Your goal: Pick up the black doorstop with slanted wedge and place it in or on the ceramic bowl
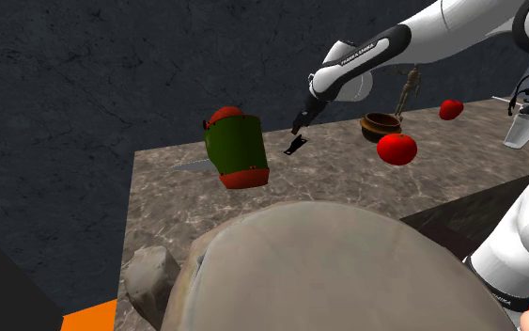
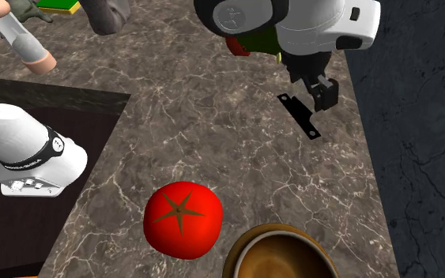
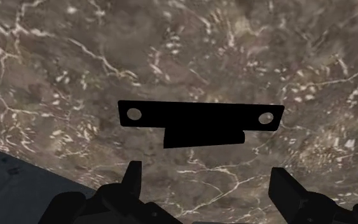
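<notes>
Hovering: the fingers (image 3: pixel 133 183) hang over the doorstop (image 3: pixel 199 121), spread wide and gripping nothing; no contact with it shows.
Doorstop: a flat black piece with a hole at each end and a short wedge along one long side. It lies on the marbled tabletop (image 3: pixel 247 51), near the tabletop's edge.
Bowl: brown (image 1: pixel 381 126), well apart from the doorstop (image 1: pixel 295 145) toward the shoulder view's right, with a red tomato (image 1: pixel 396 149) just beside it.
Step in hand: most likely the last descent before the grasp.
Alignment: in the wrist view the doorstop's long side runs from one finger to the other and looks about as wide as the opening. Turning the wrist a quarter turn should let the fingers close across the short side instead, over the wedge.
Descent: straight down and centred, low enough for the tips to almost reach the tabletop, since the piece looks thin.
Closing: slow and even, so neither finger nudges it first.
Risk: a sideways push could slide it toward the nearby edge.
</notes>
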You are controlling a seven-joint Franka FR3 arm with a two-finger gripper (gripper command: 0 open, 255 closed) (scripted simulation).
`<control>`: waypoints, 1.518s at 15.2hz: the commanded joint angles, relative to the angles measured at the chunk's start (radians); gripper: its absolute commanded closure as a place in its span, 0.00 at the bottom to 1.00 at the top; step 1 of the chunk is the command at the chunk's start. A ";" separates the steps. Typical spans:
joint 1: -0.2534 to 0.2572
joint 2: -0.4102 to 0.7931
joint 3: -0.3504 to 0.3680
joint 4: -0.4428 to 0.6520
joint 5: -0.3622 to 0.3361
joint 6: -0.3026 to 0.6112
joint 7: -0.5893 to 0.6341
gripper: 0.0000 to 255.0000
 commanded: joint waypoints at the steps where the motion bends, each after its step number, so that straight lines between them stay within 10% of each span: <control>1: 0.000 0.036 0.006 0.015 0.011 0.023 -0.006 0.00; 13: -0.004 0.095 0.016 0.037 0.029 0.060 -0.018 0.00; 14: -0.004 0.095 0.016 0.037 0.029 0.060 -0.018 1.00; 23: -0.004 0.094 0.016 0.038 0.029 0.060 -0.018 1.00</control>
